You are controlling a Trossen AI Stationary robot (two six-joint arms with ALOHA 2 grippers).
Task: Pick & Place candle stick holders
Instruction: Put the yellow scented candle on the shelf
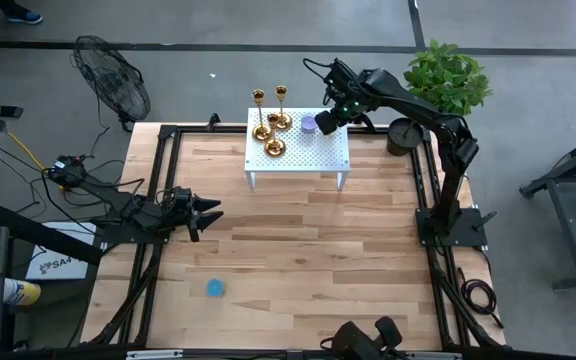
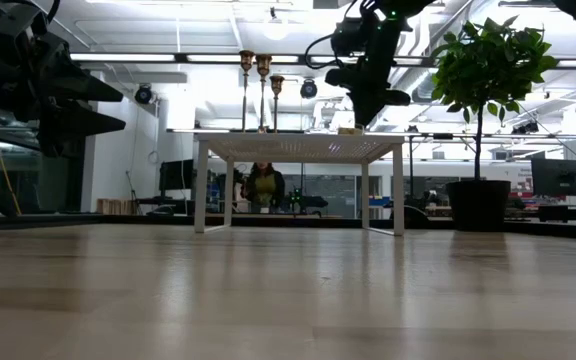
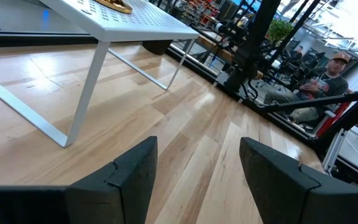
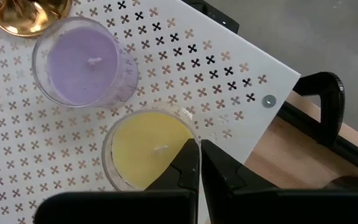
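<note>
The blue disc [image 1: 214,288] lies flat on the wooden table [image 1: 368,270], near the front edge and well apart from everything else.

The left gripper [image 1: 211,214] hovers over the left side of the wooden table, pointing toward the middle. Its fingers [image 3: 132,180] are spread apart, with nothing between them.

The white perforated stand [image 1: 323,160] sits at the far middle of the wooden table. Three brass candle stick holders [image 1: 271,122] stand upright on its left half, grouped close together.

A purple candle [image 4: 82,62] in a clear glass stands on the white perforated stand just beside the candle stick holders. A yellow candle [image 4: 142,149] in a clear glass stands next to it, toward the stand's right side.

The right gripper [image 4: 199,163] is above the yellow candle at its rim. Its fingers are pressed together on the rim of the candle's glass.

A potted plant [image 1: 448,75] stands on the table's far right corner.
</note>
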